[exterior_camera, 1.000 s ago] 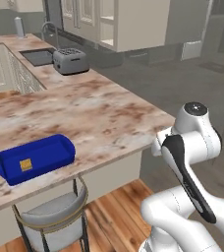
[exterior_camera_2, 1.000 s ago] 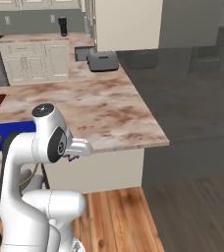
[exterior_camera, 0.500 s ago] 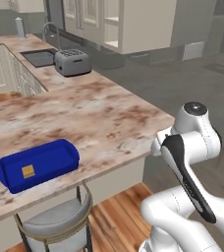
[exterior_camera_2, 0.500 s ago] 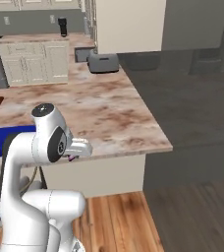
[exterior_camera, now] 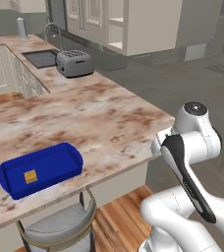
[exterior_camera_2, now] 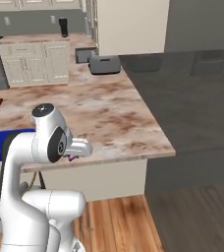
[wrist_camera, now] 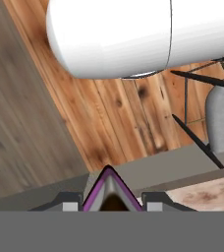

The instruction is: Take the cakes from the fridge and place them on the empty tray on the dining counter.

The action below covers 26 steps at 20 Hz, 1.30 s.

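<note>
1. One cake down, by the look of it: noting the tan square block (exterior_camera: 30, 176) lying inside the blue tray (exterior_camera: 65, 150), toward the tray's left end.
2. Locating the tray on the dining counter (exterior_camera: 104, 118), close to the counter's near edge and above a grey-cushioned stool (exterior_camera: 60, 229); toaster (exterior_camera: 74, 63) and sink (exterior_camera: 41, 58) sitting well apart from it at the counter's far end.
3. Carrying the second cake: seeing the chocolate wedge (wrist_camera: 111, 193), dark in the middle with a pink-purple rim, standing between the finger tips of the gripper (wrist_camera: 111, 206) in the hand view.
4. Reading the jaws as roughly half closed and pinching the wedge from both sides; glimpsing the same pink edge under the hand in the right base view.
5. Keeping the arm folded tight against the robot, with the hand above the counter's height, short of its near edge, and pointing down at the wooden floor rather than at the tray.
6. Judging the step in hand as transport: bringing the wedge to the dining counter, with placing not yet begun.
7. Needing next: keeping the hand above the counter's height and swinging it to the robot's left until it is hovering over the bare right part of the tray.
8. Needing after that: lowering inside the raised rim, beside the tan block and not on top of it, and only then parting the jaws.
9. Watching for two risks while doing so: clipping the counter's near edge on the way across, and squeezing or tipping a small soft wedge during the swing.
</note>
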{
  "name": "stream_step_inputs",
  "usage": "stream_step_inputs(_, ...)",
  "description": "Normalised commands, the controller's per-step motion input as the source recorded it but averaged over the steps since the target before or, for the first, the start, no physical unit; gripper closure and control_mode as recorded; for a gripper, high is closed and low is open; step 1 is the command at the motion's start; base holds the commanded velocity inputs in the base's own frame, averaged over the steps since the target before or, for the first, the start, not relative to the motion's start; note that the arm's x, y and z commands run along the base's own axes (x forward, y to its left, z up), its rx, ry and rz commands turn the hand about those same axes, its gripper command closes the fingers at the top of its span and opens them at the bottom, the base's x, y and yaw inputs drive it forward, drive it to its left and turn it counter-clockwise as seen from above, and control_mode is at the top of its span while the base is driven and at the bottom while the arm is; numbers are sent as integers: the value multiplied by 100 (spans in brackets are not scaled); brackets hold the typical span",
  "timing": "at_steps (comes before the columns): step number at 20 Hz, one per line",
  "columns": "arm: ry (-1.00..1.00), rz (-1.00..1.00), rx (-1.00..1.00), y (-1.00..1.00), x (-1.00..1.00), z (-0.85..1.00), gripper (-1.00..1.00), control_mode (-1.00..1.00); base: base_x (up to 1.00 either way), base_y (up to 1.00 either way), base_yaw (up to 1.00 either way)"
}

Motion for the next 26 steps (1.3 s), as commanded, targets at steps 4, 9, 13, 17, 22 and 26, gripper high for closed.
stream_step_inputs(4,0,0,0,0,0,0,100,100,42,0,5)
stream_step_inputs(9,0,0,0,0,0,0,100,100,40,0,7)
stream_step_inputs(13,0,0,0,0,0,0,100,100,35,0,10)
stream_step_inputs(17,0,0,0,0,0,0,100,100,33,-3,12)
stream_step_inputs(22,0,0,0,0,0,0,100,100,28,-8,13)
stream_step_inputs(26,0,0,0,0,0,0,100,100,33,-8,13)
